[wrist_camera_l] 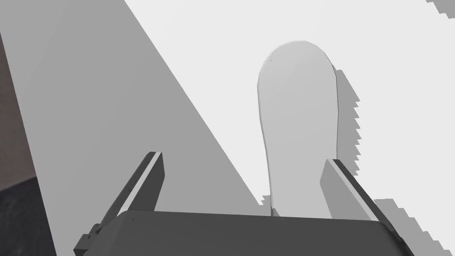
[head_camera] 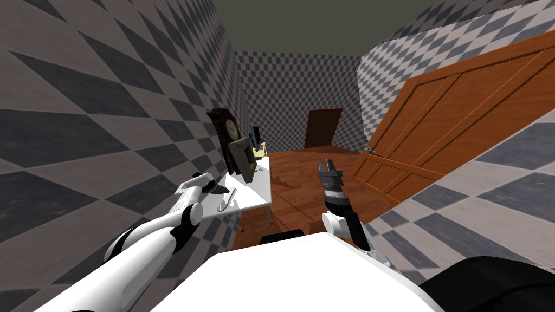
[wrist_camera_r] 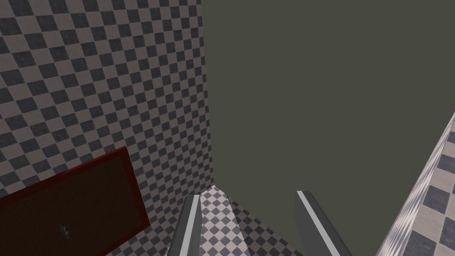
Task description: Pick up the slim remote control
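1 grey remote [wrist_camera_l: 300, 124], 2 spread left fingers [wrist_camera_l: 143, 181]

Left arm [head_camera: 152, 244] white with dark joints; right arm [head_camera: 339, 201] dark grey with a white joint. Left gripper [wrist_camera_l: 242, 157]: light grey blades, dark box.

Slim remote [head_camera: 226, 199] on white table [head_camera: 257, 189]

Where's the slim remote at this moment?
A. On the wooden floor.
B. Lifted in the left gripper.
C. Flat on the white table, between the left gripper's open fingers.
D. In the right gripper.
C: the remote lies flat on the table, its end between the fingers of the open left gripper.
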`<state>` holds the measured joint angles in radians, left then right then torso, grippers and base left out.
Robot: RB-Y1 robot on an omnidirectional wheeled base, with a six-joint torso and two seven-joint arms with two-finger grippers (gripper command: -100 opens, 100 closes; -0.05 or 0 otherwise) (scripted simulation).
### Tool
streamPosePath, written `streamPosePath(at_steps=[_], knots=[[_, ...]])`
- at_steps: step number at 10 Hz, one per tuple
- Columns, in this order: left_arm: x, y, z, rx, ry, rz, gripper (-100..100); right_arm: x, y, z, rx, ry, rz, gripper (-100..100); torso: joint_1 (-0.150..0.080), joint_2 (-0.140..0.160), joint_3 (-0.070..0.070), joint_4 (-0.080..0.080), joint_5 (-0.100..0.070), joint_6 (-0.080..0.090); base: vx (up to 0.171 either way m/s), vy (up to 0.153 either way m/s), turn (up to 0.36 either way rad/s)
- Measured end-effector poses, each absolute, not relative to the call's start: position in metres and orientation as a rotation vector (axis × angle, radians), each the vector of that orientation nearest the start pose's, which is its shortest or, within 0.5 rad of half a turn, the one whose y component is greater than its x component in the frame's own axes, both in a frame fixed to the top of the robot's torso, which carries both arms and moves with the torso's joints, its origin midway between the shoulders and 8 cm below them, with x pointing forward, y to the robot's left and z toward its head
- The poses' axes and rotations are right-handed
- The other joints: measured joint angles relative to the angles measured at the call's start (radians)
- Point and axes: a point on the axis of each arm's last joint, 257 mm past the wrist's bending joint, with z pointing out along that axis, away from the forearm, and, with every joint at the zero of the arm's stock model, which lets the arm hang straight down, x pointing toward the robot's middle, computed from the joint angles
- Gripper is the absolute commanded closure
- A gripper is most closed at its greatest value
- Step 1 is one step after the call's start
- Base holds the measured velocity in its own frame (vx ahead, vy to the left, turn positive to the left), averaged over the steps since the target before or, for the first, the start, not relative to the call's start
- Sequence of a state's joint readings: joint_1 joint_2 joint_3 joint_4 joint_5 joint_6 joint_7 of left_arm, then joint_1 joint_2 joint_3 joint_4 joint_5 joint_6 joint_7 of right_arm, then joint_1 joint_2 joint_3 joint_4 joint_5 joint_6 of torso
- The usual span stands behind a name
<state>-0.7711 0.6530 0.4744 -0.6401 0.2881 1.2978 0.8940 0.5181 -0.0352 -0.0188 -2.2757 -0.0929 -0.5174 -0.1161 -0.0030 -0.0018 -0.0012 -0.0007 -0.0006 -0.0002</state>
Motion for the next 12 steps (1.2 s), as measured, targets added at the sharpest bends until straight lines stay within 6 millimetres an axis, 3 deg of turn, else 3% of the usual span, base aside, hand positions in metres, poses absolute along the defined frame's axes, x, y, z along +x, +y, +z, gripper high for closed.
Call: streamPosePath(at_steps=[8, 9, 10, 12], knots=[[0.456, 0.514, -0.32, -3.153, -0.003, -0.247, -100, 0.338, -0.295, 0.021, 0.734, 0.55, 1.443, 0, 0.002, 0.0, 0.0, 0.0, 0.0, 0.0, 0.029, -0.036, 0.005], [0.455, 0.514, -0.321, -3.154, -0.005, -0.245, 0, 0.338, -0.295, 0.021, 0.734, 0.55, 1.443, 0, 0.003, 0.001, 0.0, 0.0, 0.001, 0.0, 0.0, 0.0, 0.0], [0.456, 0.514, -0.321, -3.154, -0.005, -0.245, -100, 0.338, -0.295, 0.021, 0.734, 0.55, 1.443, 0, 0.003, 0.002, 0.001, 0.0, 0.001, 0.0, -0.032, 0.049, -0.199], [0.456, 0.511, -0.327, -3.151, -0.044, -0.247, -100, 0.338, -0.295, 0.021, 0.734, 0.55, 1.443, 0, 0.008, 0.006, 0.004, 0.001, 0.002, 0.0, -0.09, 0.088, -0.154]])
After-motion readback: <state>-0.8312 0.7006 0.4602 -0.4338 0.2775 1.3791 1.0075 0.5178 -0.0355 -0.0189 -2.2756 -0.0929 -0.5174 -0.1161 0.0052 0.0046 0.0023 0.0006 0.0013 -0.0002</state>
